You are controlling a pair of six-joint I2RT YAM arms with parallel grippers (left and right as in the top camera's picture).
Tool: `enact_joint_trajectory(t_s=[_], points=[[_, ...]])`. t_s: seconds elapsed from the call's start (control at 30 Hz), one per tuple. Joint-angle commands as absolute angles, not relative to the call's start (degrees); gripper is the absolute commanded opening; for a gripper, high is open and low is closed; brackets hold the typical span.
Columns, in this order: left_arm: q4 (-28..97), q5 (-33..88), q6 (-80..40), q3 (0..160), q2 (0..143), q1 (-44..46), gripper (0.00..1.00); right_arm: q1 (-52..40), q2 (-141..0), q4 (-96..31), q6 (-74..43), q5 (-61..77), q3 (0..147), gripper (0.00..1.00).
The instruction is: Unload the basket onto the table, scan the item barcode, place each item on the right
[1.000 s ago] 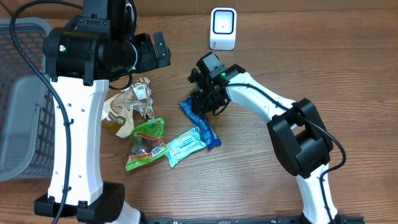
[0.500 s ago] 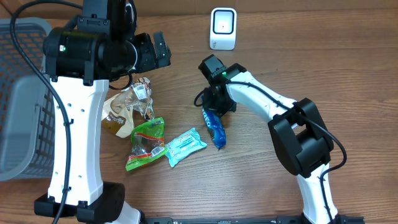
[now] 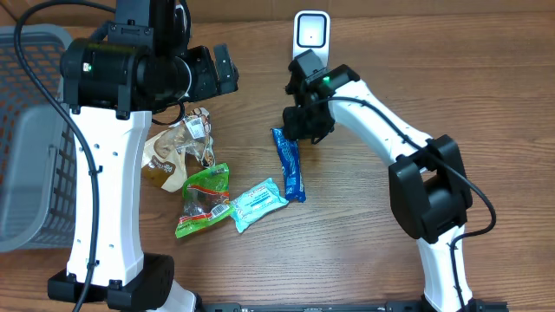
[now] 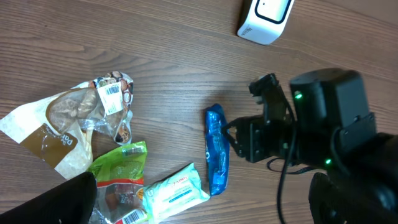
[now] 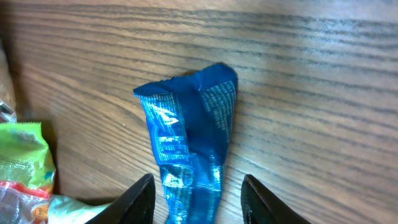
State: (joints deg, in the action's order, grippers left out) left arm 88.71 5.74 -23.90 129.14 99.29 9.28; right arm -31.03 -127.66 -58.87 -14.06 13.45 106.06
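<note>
The right gripper (image 5: 198, 188) hangs with its fingers parted, astride the upper end of the blue packet (image 3: 289, 163) without pinching it. The packet lies flat on the table (image 3: 486, 87), at 6 o'clock from the scanner (image 3: 311, 39). The left gripper (image 3: 217, 71) gapes wide and holds nothing.

Mock shop checkout; scanner (image 3: 310, 30), basket (image 3: 39, 36)

Overhead faces down; right wrist, probably nearest, shares blue packet (image 5: 189, 143)

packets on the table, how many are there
4: blue wrapper by the right pincer, teal pack and green pack beside it, brown pouch farther left. The left arm may hide more.
</note>
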Motion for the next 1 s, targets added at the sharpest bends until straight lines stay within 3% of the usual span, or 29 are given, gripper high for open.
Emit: enact_joint_trajectory(t_s=[0.0, 0.17, 0.4, 0.47, 0.73, 0.87, 0.97], points=[[88.47, 5.37, -23.99, 129.49, 99.68, 9.37, 1.00, -34.02, -128.40, -58.57, -22.15, 3.42, 106.32, 0.45], [88.47, 5.37, -23.99, 129.49, 99.68, 9.37, 1.00, -36.53, -130.65, -56.90, -22.50, 2.57, 105.80, 0.45], [88.47, 5.37, -23.99, 129.49, 99.68, 9.37, 1.00, -36.58, -131.02, -56.77, -32.01, -7.18, 105.80, 0.24], [88.47, 5.37, -23.99, 129.49, 99.68, 9.37, 1.00, -36.58, -131.02, -57.76, -36.36, -11.29, 105.80, 0.23], [88.47, 5.37, -23.99, 129.49, 99.68, 9.37, 1.00, -33.82, -131.00, -68.95, -48.69, -20.78, 105.86, 0.34], [88.47, 5.37, -23.99, 129.49, 99.68, 9.37, 1.00, -29.74, -130.93, -74.30, -45.78, -17.47, 107.26, 0.39], [88.47, 5.37, -23.99, 129.49, 99.68, 9.37, 1.00, -25.30, -130.93, -78.74, -36.14, -10.48, 112.03, 0.46]])
